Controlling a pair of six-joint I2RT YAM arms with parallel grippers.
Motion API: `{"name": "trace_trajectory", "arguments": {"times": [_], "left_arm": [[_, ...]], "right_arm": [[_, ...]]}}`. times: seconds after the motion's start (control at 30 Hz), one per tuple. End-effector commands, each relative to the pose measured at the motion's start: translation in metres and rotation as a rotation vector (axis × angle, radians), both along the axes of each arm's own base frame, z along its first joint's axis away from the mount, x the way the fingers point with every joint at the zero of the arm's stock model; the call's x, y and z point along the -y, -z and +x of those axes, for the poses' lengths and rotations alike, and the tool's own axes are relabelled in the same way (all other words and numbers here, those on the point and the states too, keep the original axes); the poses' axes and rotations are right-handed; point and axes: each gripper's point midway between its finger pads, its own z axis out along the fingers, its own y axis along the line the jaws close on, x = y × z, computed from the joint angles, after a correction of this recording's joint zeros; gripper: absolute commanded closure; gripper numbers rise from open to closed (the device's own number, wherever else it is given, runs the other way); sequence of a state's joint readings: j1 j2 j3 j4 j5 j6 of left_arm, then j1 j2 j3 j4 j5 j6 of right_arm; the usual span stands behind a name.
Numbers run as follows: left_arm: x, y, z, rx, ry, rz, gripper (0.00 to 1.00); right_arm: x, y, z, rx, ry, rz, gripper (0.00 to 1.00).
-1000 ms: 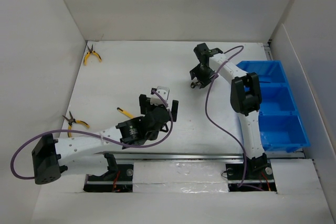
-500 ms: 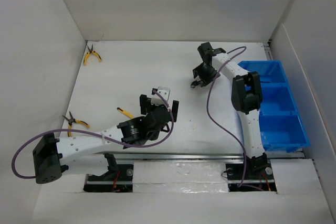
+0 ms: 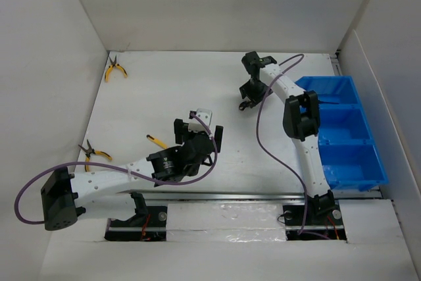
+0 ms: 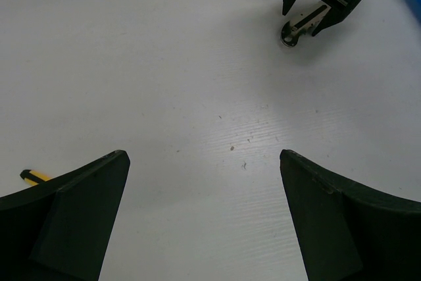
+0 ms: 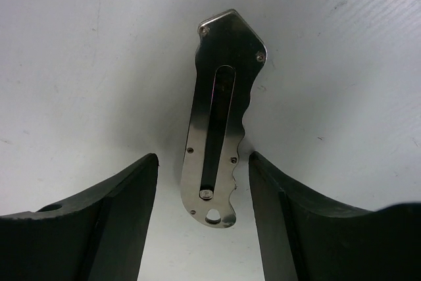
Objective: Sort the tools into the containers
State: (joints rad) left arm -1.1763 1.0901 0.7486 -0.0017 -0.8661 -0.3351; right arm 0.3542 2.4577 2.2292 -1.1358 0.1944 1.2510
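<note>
The right end effector (image 5: pixel 202 162), jaws still apart, has narrowed around the steel utility knife (image 5: pixel 223 97) near the worktop's (image 3: pixel 164 90) far edge, so a grasp looks imminent.

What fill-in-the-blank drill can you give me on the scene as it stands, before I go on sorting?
1. The right end effector straddles the ____, jaws not yet touching it.
2. The left end effector is ____ and empty.
3. The bin is coloured ____.
4. The number of pliers in the top view is ____.

Missing words: knife; open; blue; two.
</note>
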Motion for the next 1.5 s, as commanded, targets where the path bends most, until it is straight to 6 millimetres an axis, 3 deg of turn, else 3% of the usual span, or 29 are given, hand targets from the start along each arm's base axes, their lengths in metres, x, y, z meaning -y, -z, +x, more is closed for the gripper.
{"name": "trace_trajectory", "arguments": {"times": [0.0,0.13,0.23,0.33,0.37,0.53,0.57,0.67,0.7,0.73,0.77,0.8,0.87,0.9,0.93,1.0,1.03,1.1,1.13,1.17,1.23,1.27,1.3,1.37,1.4,1.47], "left_arm": [[0.0,-0.028,0.003,0.036,-0.025,-0.08,0.01],[-0.003,-0.031,0.002,0.041,-0.028,-0.094,0.01],[-0.006,-0.032,0.001,0.045,-0.031,-0.101,0.01],[-0.009,-0.03,0.0,0.039,-0.031,-0.084,0.01],[-0.009,-0.031,0.0,0.04,-0.031,-0.087,0.01],[-0.008,-0.029,0.0,0.039,-0.031,-0.084,0.01],[-0.009,-0.028,0.0,0.038,-0.032,-0.081,0.01],[-0.008,-0.027,0.001,0.038,-0.036,-0.076,0.01],[-0.008,-0.027,0.001,0.038,-0.036,-0.074,0.01],[-0.007,-0.026,0.001,0.037,-0.035,-0.073,0.01],[-0.006,-0.025,0.002,0.035,-0.036,-0.069,0.01],[-0.005,-0.025,0.002,0.034,-0.032,-0.071,0.01],[-0.004,-0.022,0.003,0.032,-0.038,-0.057,0.01],[-0.004,-0.022,0.003,0.033,-0.042,-0.055,0.01],[-0.004,-0.021,0.004,0.032,-0.046,-0.05,0.01],[-0.004,-0.021,0.004,0.029,-0.051,-0.045,0.01],[-0.005,-0.02,0.004,0.029,-0.054,-0.043,0.01],[-0.005,-0.021,0.004,0.03,-0.053,-0.052,0.01],[-0.005,-0.022,0.004,0.031,-0.051,-0.055,0.01],[-0.006,-0.023,0.003,0.032,-0.05,-0.061,0.01],[-0.007,-0.023,0.003,0.034,-0.05,-0.065,0.01],[-0.008,-0.026,0.002,0.039,-0.051,-0.075,0.01],[-0.009,-0.025,0.002,0.039,-0.05,-0.077,0.01],[-0.01,-0.027,0.002,0.042,-0.048,-0.085,0.01],[-0.01,-0.027,0.001,0.042,-0.048,-0.084,0.01],[-0.01,-0.027,0.001,0.043,-0.048,-0.082,0.01]], "right_arm": [[0.008,0.011,-0.014,-0.067,0.021,-0.07,0.38],[0.0,0.018,-0.018,-0.073,0.014,-0.073,0.41],[-0.004,0.026,-0.02,-0.089,0.011,-0.053,0.49],[-0.008,0.031,-0.02,-0.095,0.003,-0.037,0.79],[-0.009,0.032,-0.02,-0.094,-0.002,-0.03,1.0],[-0.011,0.033,-0.022,-0.071,-0.033,-0.01,1.0],[-0.008,0.02,-0.02,-0.041,-0.031,-0.018,1.0],[0.018,-0.004,-0.023,0.026,0.004,-0.124,1.0],[0.024,-0.038,-0.018,0.121,0.02,-0.128,1.0],[0.027,-0.049,-0.02,0.155,0.029,-0.127,1.0],[0.035,-0.046,-0.036,0.141,0.028,-0.144,1.0],[0.044,-0.084,-0.036,0.228,0.053,-0.111,1.0],[0.062,-0.106,-0.039,0.294,0.085,-0.093,1.0],[0.074,-0.104,-0.05,0.283,0.098,-0.104,1.0],[0.088,-0.131,-0.053,0.342,0.125,-0.086,1.0],[0.105,-0.134,-0.069,0.342,0.141,-0.087,1.0],[0.114,-0.155,-0.076,0.396,0.159,-0.078,1.0],[0.135,-0.159,-0.086,0.416,0.196,-0.075,1.0],[0.143,-0.147,-0.097,0.394,0.207,-0.065,1.0],[0.16,-0.156,-0.103,0.426,0.246,-0.06,1.0],[0.181,-0.143,-0.117,0.413,0.281,-0.069,1.0],[0.19,-0.147,-0.122,0.429,0.3,-0.063,1.0],[0.212,-0.143,-0.127,0.423,0.351,-0.064,1.0],[0.224,-0.125,-0.14,0.385,0.354,-0.033,1.0],[0.239,-0.127,-0.146,0.398,0.391,-0.034,1.0],[0.248,-0.117,-0.155,0.396,0.411,-0.035,1.0]]}}
